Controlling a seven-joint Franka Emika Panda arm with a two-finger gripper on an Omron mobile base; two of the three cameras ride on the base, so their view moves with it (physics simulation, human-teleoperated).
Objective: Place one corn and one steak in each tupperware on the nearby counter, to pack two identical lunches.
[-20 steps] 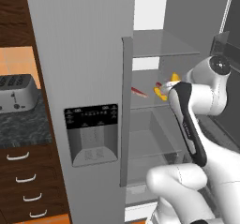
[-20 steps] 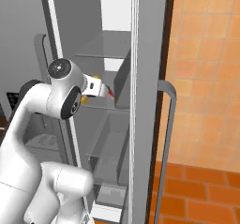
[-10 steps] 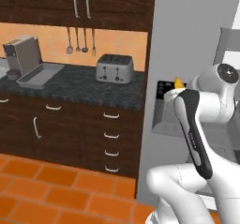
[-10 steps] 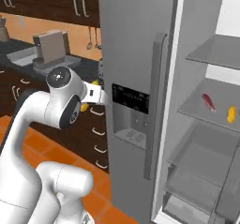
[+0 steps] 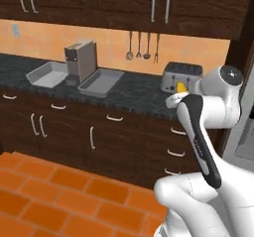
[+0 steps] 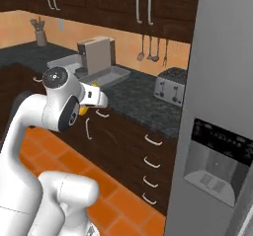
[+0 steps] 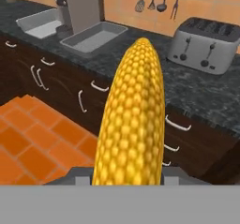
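Corn [image 7: 131, 115] is seen held in the gripper [image 7: 127, 174], the jaws closed on the cob's lower end; in the hand view the cob rises from the bottom edge, and the fingertips themselves are largely hidden beneath it. In the left base view only a small yellow tip of the corn [image 5: 181, 87] is visible, poking out beside the white wrist in front of the toaster [image 5: 181, 77]. In the right base view a sliver of the cob [image 6: 83, 110] is made out under the wrist, and the grip itself is covered by the arm.

Both tupperware containers are shown on the counter [image 5: 139, 94] in the left base view: one [image 5: 48, 75] to the left of a grey box-shaped appliance [image 5: 81, 60], the other [image 5: 101, 81] to its right. In the hand view the same two containers, [image 7: 40, 23] and [image 7: 93, 35], are seen near the top left, well apart from the cob. In the right base view the nearer container [image 6: 109, 75] is partly masked by the gripper, and the farther one is partly concealed behind the appliance and the arm.

A grey refrigerator door [image 6: 220, 131] with a dispenser panel is shown at the right of the right base view; in the left base view just its edge is cut off at the frame's right side. Hanging utensils [image 5: 144, 47] are seen on the wall above the counter. Nothing lies inside the containers.
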